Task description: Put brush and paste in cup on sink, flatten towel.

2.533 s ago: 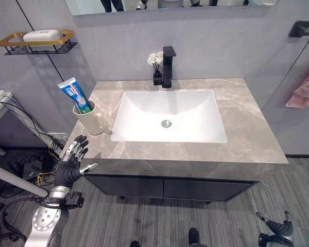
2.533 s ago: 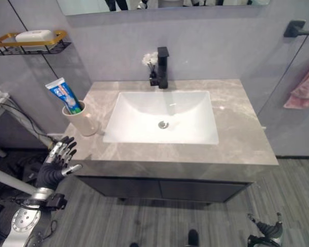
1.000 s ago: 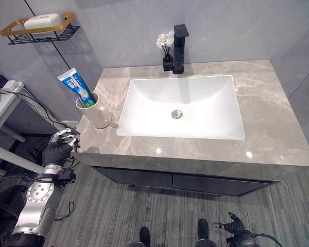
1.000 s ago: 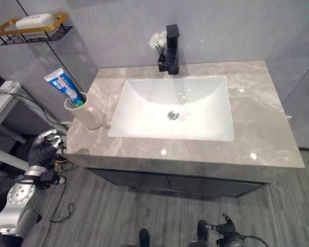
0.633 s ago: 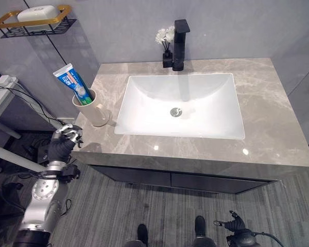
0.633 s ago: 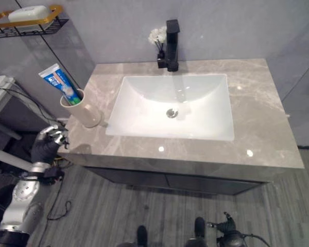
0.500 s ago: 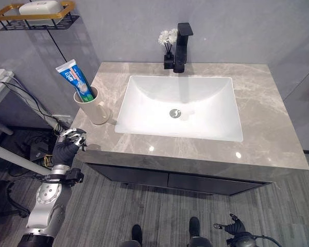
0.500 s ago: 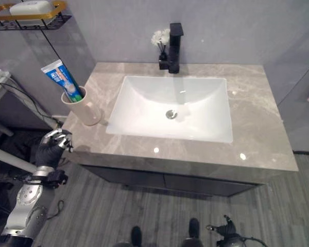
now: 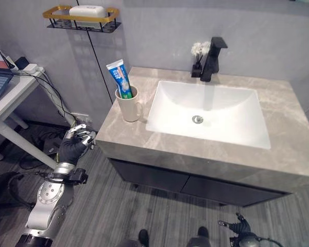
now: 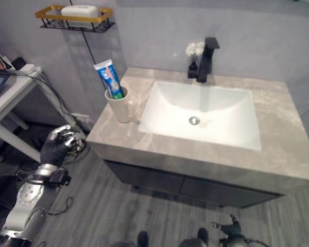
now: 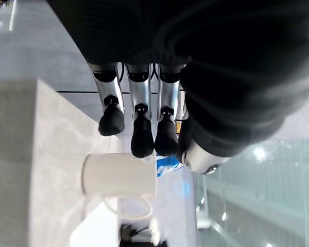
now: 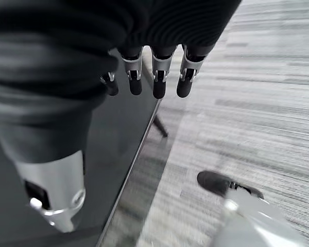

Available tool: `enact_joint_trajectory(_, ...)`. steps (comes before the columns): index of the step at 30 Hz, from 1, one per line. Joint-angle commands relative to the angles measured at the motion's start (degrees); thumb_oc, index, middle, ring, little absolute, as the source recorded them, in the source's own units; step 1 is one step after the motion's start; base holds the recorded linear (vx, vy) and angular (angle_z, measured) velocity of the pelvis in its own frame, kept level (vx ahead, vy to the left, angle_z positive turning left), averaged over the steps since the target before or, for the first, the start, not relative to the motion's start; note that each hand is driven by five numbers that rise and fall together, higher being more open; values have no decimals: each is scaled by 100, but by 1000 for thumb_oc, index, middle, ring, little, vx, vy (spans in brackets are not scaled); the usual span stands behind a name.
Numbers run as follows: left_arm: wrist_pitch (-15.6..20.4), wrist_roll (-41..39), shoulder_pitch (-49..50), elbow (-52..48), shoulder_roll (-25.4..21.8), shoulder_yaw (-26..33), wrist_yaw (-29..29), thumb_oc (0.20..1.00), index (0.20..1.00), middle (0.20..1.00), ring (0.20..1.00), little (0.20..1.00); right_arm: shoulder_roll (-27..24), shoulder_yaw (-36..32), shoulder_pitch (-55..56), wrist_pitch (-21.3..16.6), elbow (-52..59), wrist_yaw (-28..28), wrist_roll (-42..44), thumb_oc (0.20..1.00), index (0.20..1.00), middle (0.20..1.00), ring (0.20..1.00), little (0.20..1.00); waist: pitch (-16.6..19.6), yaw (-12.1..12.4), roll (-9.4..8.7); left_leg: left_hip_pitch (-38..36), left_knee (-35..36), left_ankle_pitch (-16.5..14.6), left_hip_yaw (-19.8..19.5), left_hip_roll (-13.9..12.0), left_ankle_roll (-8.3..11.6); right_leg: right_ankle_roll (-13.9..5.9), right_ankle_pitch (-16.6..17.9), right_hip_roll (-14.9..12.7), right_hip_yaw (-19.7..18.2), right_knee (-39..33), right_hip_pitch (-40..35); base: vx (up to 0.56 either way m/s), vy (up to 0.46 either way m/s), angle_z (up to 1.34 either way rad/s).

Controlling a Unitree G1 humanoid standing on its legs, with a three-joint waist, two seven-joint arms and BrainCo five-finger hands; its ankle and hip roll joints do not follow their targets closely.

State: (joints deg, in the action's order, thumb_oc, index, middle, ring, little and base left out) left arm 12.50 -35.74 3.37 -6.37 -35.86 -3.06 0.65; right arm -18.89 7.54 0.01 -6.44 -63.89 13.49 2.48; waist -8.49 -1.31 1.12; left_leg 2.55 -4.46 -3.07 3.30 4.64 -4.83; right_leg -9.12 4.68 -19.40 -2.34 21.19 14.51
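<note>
Low at about 5 o'clock the right hand (image 9: 240,227) hangs near the floor, its fingers (image 12: 158,85) spread open and holding nothing, while at 8 o'clock the left hand (image 9: 74,144) sits just off the worktop (image 9: 293,149) edge with fingers (image 11: 139,135) curled in and empty. Further off at 10 o'clock the toothpaste (image 9: 119,78) stands in the cup (image 9: 127,104) beside the sink (image 9: 208,110). I judge the towel comes next; open the fingers flat before pressing it smooth.
</note>
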Motion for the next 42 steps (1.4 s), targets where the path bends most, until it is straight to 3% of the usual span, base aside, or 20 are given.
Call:
enact_joint_trajectory(1, 363, 83, -303, -617, -390, 231, 177, 200, 200, 200, 200, 200, 73, -133, -47, -228, -77, 39, 397, 1000, 1000, 1000, 1000, 1000, -73, -232, -159, -289, 36, -393, 68, -48, 121, 22, 429, 797, 338, -682, -134, 46, 119, -2)
enact_joint_trajectory(4, 364, 88, -399, -585, -363, 121, 183, 200, 200, 200, 200, 200, 128, -179, -4, -285, -47, 17, 610, 1000, 1000, 1000, 1000, 1000, -136, -329, -167, -398, 43, -443, 46, 4, 125, 14, 500, 892, 258, -799, 42, 68, 66, 25)
enact_joint_trajectory(8, 367, 73, -392, -645, -334, 45, 202, 200, 200, 200, 200, 200, 203, -244, -13, -275, -172, 67, 766, 1000, 1000, 1000, 1000, 1000, -235, -468, -285, -656, 5, -609, 8, 94, 190, -229, 1236, 691, 76, -1632, 184, 107, -20, -2)
enact_joint_trajectory(10, 380, 69, -367, -682, -348, 46, 210, 200, 200, 200, 200, 200, 201, -234, -45, -262, -200, 80, 749, 1000, 1000, 1000, 1000, 1000, -253, -494, -312, -663, -80, -662, -24, 115, 203, -276, 1367, 652, 24, -1791, 200, 76, -32, 13)
enact_joint_trajectory(17, 403, 57, -204, -719, -408, 132, 211, 200, 200, 200, 200, 200, 139, -73, -91, -186, -170, 71, 522, 1000, 1000, 1000, 1000, 1000, -172, -324, -424, -670, -188, -807, -42, 222, 212, -356, 1736, 441, 114, -1962, 72, 44, -64, 15)
enact_joint_trajectory(30, 311, -292, 346, -753, -779, 117, 506, 200, 200, 200, 200, 200, -119, 1253, -313, -112, 352, -341, -1059, 1000, 1000, 1000, 1000, 1000, -31, -50, -312, -842, 174, -729, -217, 111, 303, -370, 1656, 404, 277, -2217, -150, 52, -54, 2)
enact_joint_trajectory(35, 261, -412, -405, -532, -1035, -629, 482, 200, 200, 200, 200, 200, -273, 2069, -1002, -77, 575, -563, -1492, 1000, 1000, 1000, 1000, 1000, -237, 4, -97, -688, 299, -582, -191, 111, 374, -407, 1639, 294, 338, -2318, -59, -35, -8, 6)
enact_joint_trajectory(42, 74, -149, -782, -529, -1209, -1041, 405, 200, 200, 200, 200, 200, -278, 2515, -1189, 9, 444, -600, -1991, 1000, 1000, 1000, 1000, 1000, -213, 10, 68, -699, 504, -472, -244, 13, 434, -355, 1489, 332, 456, -2331, -93, 20, -22, 8)
